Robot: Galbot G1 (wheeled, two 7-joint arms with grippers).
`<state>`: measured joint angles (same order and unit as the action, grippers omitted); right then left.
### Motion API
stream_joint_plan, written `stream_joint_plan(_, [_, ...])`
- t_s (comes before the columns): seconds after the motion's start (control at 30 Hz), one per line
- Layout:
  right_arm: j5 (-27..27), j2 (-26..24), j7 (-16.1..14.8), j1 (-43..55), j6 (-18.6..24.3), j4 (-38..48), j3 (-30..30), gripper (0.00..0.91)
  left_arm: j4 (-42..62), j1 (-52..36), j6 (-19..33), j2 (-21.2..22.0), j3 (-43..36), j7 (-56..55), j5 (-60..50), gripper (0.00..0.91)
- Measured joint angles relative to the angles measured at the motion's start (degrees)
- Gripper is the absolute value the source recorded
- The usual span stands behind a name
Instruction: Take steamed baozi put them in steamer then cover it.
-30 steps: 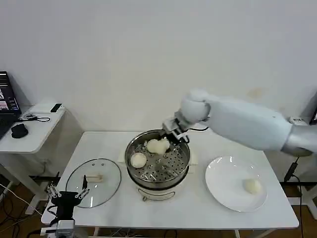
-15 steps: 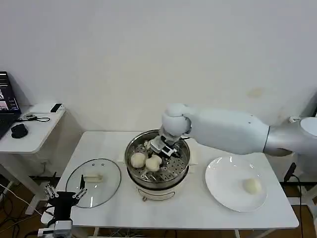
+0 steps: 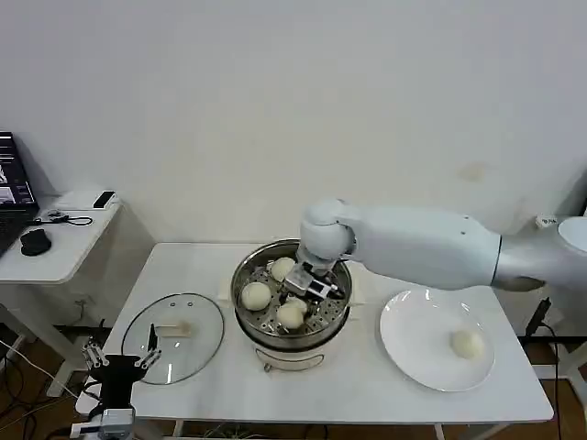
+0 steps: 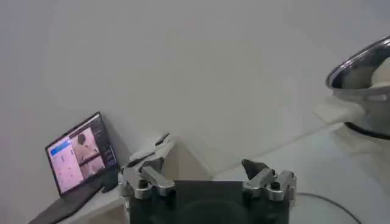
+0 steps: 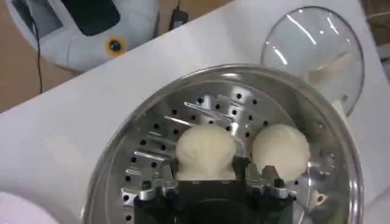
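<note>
While the table (image 3: pixel 367 385) spans the lower frame, the steamer (image 3: pixel 292 295) sits at its centre with the right gripper (image 3: pixel 308 286) reaching inside.
Its fingers pinch a baozi (image 5: pixel 206 152) low over the perforated tray, apparently to set it beside the other two (image 3: pixel 256 295) without crowding. Right of centre, a plate (image 3: pixel 413 353) keeps the last baozi (image 3: pixel 467 344) within that arm's reach. At lower left the glass lid (image 3: pixel 173 337) lies flat, ready for covering, beside the parked left gripper (image 3: pixel 119 360), fingers spread.
</note>
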<state>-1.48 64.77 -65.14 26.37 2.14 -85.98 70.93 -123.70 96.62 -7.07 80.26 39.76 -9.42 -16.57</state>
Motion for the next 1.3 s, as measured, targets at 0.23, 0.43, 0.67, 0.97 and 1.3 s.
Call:
stream_joint_plan(0.23, [-0.3,-0.5,0.2,-0.2,0.8,-0.5,0.0,0.907,0.1,0.0,0.0,0.1,-0.2,0.0,-0.1,0.907])
stream_joint_plan(0.43, [-0.3,-1.0,0.8,-0.1,1.4,-0.7,-0.3,0.907,0.1,-0.1,0.0,0.0,-0.2,0.0,-0.1,0.907])
stream_joint_plan(0.67, [-0.7,-2.3,1.6,0.6,1.0,-0.2,-2.0,0.907,0.4,-0.4,0.0,-0.2,-0.4,0.0,-0.1,0.907])
stream_joint_plan(0.97, [-1.2,-6.8,2.5,2.0,-1.0,0.8,-5.9,0.907,0.7,-1.1,0.0,-0.9,-0.8,0.0,0.0,0.907])
stream_joint_plan(1.3, [-1.1,-16.1,2.0,1.7,-6.2,1.3,-9.0,0.907,0.6,-1.5,-0.2,-1.8,-1.8,0.2,0.2,0.907])
